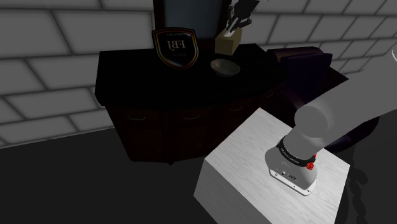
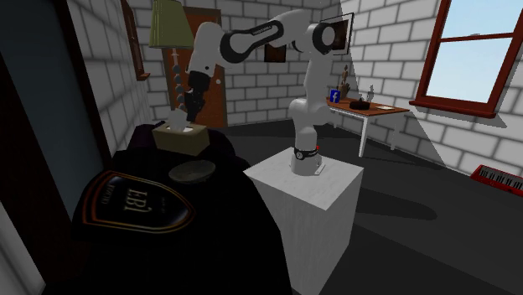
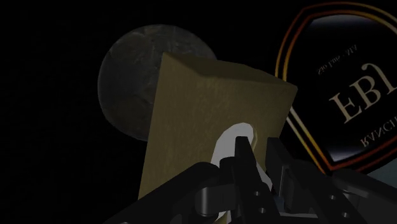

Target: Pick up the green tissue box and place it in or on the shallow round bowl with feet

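Note:
The tissue box (image 1: 228, 43) looks olive-tan and stands at the back of a dark cabinet (image 1: 133, 70), with a white tissue (image 3: 230, 141) poking from its top slot. My black gripper (image 3: 259, 160) comes down onto the top of the box (image 3: 203, 121), its fingers nearly together and pinching the tissue. The gripper (image 2: 187, 116) also sits right over the box (image 2: 184, 139) in the second exterior view. The shallow round bowl (image 1: 224, 66) rests on the cabinet just in front of the box; it appears beyond the box (image 3: 127, 76) in the wrist view.
A shield-shaped plaque (image 1: 174, 46) stands on the cabinet next to the bowl. A dark block (image 1: 299, 58) lies at the cabinet's end near the arm. A lamp (image 2: 170, 33) rises behind the box. Brick walls back the cabinet.

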Tool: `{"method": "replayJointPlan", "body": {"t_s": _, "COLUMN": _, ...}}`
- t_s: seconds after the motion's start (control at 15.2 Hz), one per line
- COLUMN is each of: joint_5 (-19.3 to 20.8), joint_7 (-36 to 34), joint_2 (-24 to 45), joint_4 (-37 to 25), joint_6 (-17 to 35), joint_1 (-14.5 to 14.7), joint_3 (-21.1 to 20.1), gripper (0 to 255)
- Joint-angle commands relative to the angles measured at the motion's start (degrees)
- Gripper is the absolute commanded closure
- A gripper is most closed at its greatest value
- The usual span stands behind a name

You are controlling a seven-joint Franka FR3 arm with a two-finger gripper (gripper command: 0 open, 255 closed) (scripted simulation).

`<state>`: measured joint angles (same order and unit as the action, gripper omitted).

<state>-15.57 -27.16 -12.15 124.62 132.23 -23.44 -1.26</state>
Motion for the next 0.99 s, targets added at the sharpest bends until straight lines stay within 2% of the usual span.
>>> {"method": "replayJointPlan", "body": {"t_s": 0.0, "joint_5": -0.4, "joint_7": 0.8, "joint_2": 0.4, "joint_4": 1.0, "joint_6": 1.3, "joint_1": 0.0, "joint_3": 0.2, "gripper": 255}}
{"method": "replayJointPlan", "body": {"t_s": 0.92, "joint_5": -3.6, "joint_7": 4.6, "joint_2": 4.4, "joint_4": 7.8, "joint_6": 11.8, "joint_1": 0.9, "joint_3": 0.2, "gripper": 255}}
